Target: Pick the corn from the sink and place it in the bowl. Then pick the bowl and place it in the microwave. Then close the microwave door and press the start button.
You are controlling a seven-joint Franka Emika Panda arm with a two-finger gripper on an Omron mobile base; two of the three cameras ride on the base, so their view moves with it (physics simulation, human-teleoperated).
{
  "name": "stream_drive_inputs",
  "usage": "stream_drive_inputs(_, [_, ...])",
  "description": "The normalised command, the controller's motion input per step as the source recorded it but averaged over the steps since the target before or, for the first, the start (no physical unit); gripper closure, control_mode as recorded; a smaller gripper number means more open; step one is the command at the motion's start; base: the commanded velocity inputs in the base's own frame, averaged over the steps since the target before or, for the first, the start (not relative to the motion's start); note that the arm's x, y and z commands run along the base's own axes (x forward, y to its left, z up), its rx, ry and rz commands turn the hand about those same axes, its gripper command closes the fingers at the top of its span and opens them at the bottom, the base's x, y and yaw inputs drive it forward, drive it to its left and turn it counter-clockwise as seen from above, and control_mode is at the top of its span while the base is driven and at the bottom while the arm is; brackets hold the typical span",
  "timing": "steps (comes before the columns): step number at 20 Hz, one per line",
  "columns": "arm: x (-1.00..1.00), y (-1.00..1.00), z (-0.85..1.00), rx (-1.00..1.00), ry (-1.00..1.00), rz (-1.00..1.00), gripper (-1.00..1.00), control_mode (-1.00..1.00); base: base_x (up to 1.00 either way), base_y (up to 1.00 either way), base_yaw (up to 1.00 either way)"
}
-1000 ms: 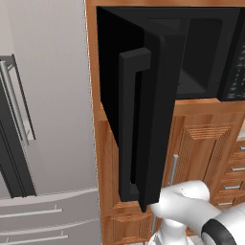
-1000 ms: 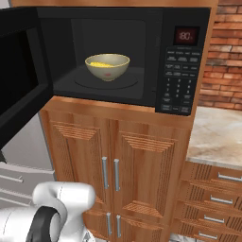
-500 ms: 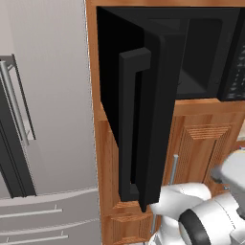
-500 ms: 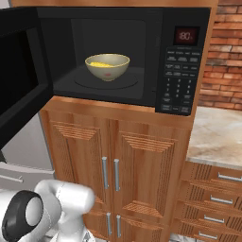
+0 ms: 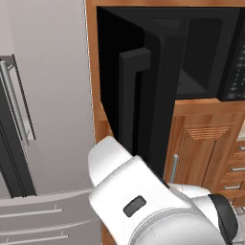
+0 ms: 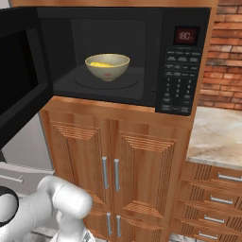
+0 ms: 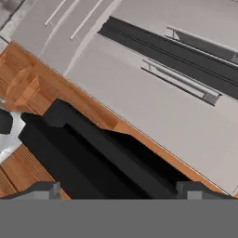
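Spread wide, the two dark finger tips of the claw (image 7: 118,188) stand far apart at the bottom of the hand view, and nothing is between them. Just beyond them lies the wide flat black microwave door (image 7: 88,162) with its thick black bar handle (image 7: 100,139), tilted across this view, and further on is the grey steel fridge (image 7: 153,102). In the left base view the microwave door (image 5: 139,95) stands open, seen nearly from its edge, and the white arm (image 5: 143,201) rises in front of its lower part. In the right base view the large black microwave (image 6: 142,56) in the brown wooden cabinetry (image 6: 118,160) shows its dark cavity. The round bowl with yellow-green rim (image 6: 107,66) sits in the middle of the cavity floor, and the small yellow corn (image 6: 101,64) lies inside the bowl. The narrow control strip (image 6: 182,71) is at the right of the cavity.
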Motion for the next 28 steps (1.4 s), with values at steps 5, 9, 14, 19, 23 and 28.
stream_drive_inputs(5, [0.84, 0.61, -0.46, 0.0, 0.01, -0.28, -1.0, -1.0, 0.0, 0.0, 0.0])
stream_drive_inputs(9, [0.91, 0.08, -0.78, 0.0, 0.04, -0.34, -1.0, -1.0, 0.0, 0.0, 0.0])
stream_drive_inputs(14, [1.0, 0.25, -0.3, 0.0, 0.03, -0.35, -1.0, -1.0, 0.0, 0.0, 0.0])
stream_drive_inputs(19, [0.71, -0.3, 0.0, 0.02, 0.06, -0.28, -1.0, -1.0, 0.0, 0.0, 0.0])
stream_drive_inputs(23, [0.56, -0.94, 0.0, 0.08, 0.1, -0.18, -1.0, -1.0, 0.0, 0.0, 0.0])
stream_drive_inputs(28, [0.54, -1.0, 0.0, 0.1, 0.08, -0.12, -1.0, -1.0, 0.0, 0.0, 0.0])
